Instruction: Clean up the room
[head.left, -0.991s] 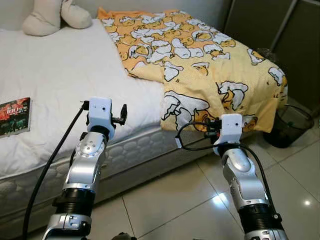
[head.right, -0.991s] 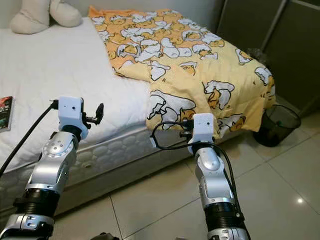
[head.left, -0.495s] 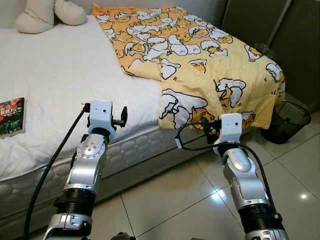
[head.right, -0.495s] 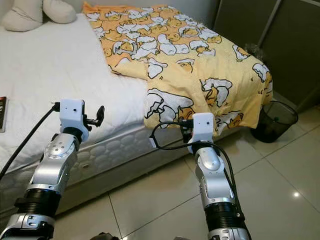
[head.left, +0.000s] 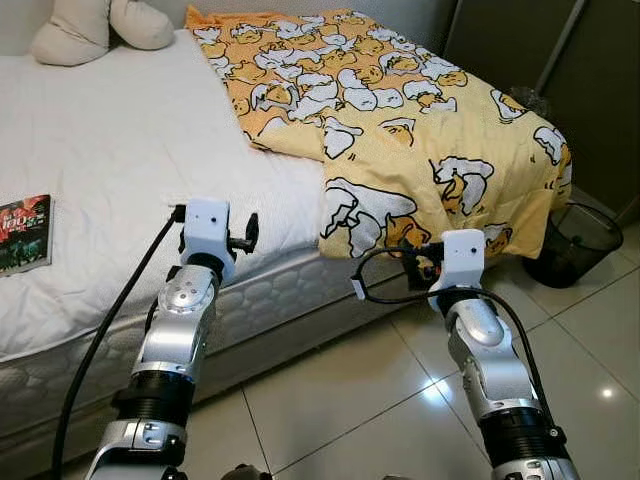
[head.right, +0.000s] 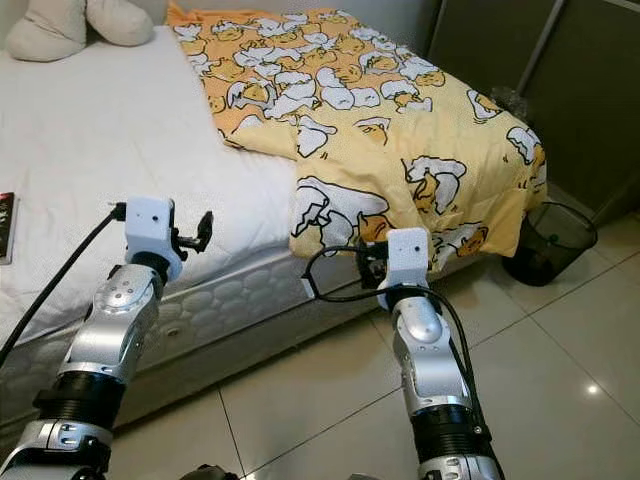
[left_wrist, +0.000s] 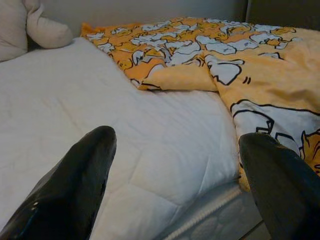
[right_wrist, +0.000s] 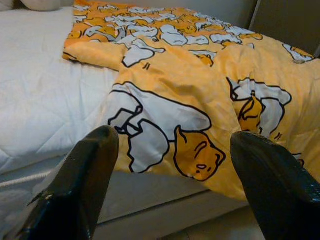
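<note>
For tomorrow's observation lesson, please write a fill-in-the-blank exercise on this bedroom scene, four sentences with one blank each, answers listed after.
1. The blanket printed with cartoons is mainly ____ in colour.
2. The mesh bin stands on the ____ beside the bed.
3. The fingers of the left gripper and the right gripper stand ____.
4. The book lies on the white ____.

Missing words: yellow; floor; open; mattress

White quilted mattress (head.left: 110, 150) of a bed, seen from its side edge. Cream plush toy (head.left: 95, 25) at the head end, against the wall. Black mesh wastebasket (head.left: 572, 243) on the glossy tiled floor (head.left: 340, 400), just beside the bed's foot corner. Dark wardrobe (head.left: 560, 70) behind it.
</note>
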